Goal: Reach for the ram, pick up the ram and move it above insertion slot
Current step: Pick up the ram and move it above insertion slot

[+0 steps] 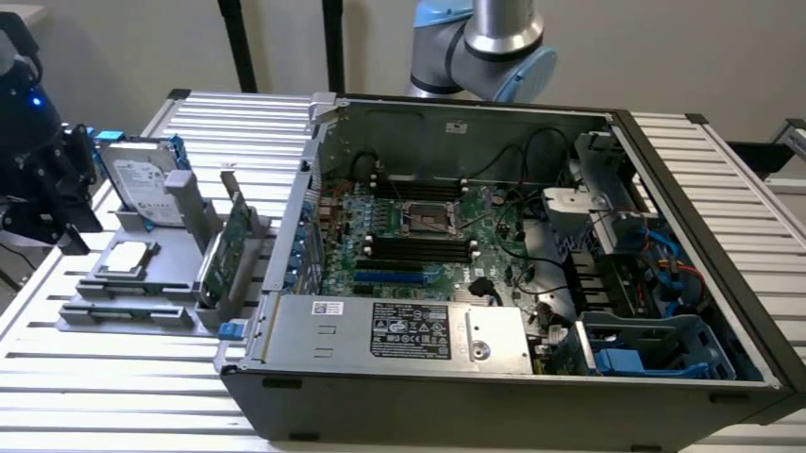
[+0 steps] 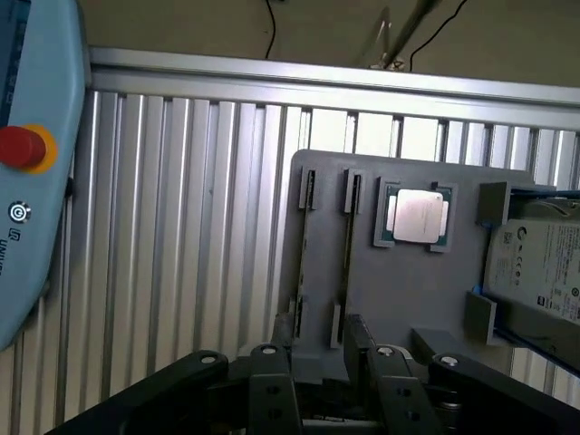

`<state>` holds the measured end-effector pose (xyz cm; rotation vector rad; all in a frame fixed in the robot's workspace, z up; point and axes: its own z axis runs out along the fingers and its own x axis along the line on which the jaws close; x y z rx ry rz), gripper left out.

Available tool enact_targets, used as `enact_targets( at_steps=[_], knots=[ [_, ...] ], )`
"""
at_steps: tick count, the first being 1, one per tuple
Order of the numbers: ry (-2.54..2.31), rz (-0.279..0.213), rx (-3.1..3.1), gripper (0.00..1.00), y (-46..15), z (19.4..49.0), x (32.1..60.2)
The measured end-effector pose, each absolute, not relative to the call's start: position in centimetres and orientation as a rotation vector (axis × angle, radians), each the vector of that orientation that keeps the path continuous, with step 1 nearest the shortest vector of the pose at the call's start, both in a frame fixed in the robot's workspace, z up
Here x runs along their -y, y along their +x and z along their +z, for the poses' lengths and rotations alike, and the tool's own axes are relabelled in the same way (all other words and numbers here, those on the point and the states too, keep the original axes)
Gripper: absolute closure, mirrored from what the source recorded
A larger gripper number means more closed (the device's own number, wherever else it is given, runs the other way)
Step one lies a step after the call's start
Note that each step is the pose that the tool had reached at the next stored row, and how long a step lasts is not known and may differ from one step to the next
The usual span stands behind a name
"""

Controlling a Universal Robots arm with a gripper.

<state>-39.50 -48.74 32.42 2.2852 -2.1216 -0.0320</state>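
The ram [image 2: 346, 254] is a thin stick seen edge-on, standing in the clips of a grey holder [image 2: 426, 290] in the wrist view. A second thin edge [image 2: 302, 254] runs parallel beside it. My gripper [image 2: 317, 343] hangs above the near end of the holder, open, with nothing between its black fingers [image 2: 281, 331]; the ram's end lies just ahead of the gap. In the exterior view my gripper [image 1: 53, 198] is the dark block at the exterior view's left, over the holder [image 1: 126, 283]. The motherboard's black slots [image 1: 422, 247] lie inside the open computer case [image 1: 705, 189].
On the holder sit a silver processor [image 2: 419, 216], a hard drive [image 2: 539, 267] and an upright green expansion card [image 1: 226, 253]. A teach pendant with a red button [image 2: 20, 147] lies on the ribbed aluminium table [image 2: 181, 227]. The arm's shoulder [image 1: 497, 42] is behind the case.
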Motion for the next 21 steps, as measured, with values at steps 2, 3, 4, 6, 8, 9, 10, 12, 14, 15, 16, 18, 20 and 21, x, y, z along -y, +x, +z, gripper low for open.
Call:
enact_targets(
  at_steps=[2, 3, 4, 6, 8, 9, 10, 12, 14, 15, 16, 18, 20, 21],
  knots=[
    [2.283, -0.032, 2.124, 0.64, -39.5, 32.1, 48.8],
    [2.282, -0.032, 2.126, 0.64, -39.5, 31.9, 48.8],
    [2.28, -0.032, 2.127, 0.64, -39.5, 31.7, 48.8],
    [2.277, -0.032, 2.131, 0.64, -39.5, 31.3, 48.8],
    [2.275, -0.032, 2.134, 0.64, -39.5, 31.0, 48.8],
    [2.273, -0.032, 2.135, 0.64, -39.5, 30.8, 48.8],
    [2.272, -0.032, 2.136, 0.64, -39.5, 30.6, 48.8],
    [2.268, -0.032, 2.141, 0.64, -39.5, 30.2, 48.8],
    [2.261, -0.032, 2.148, 0.64, -39.5, 29.9, 48.8],
    [2.257, -0.032, 2.152, 0.64, -39.5, 29.7, 48.8],
    [2.253, -0.032, 2.157, 0.64, -39.5, 29.5, 48.8],
    [2.243, -0.032, 2.167, 0.64, -39.5, 29.1, 48.8],
    [2.232, -0.033, 2.178, 0.64, -39.5, 28.8, 48.8],
    [2.225, -0.033, 2.186, 0.64, -39.5, 28.6, 48.8]
  ],
)
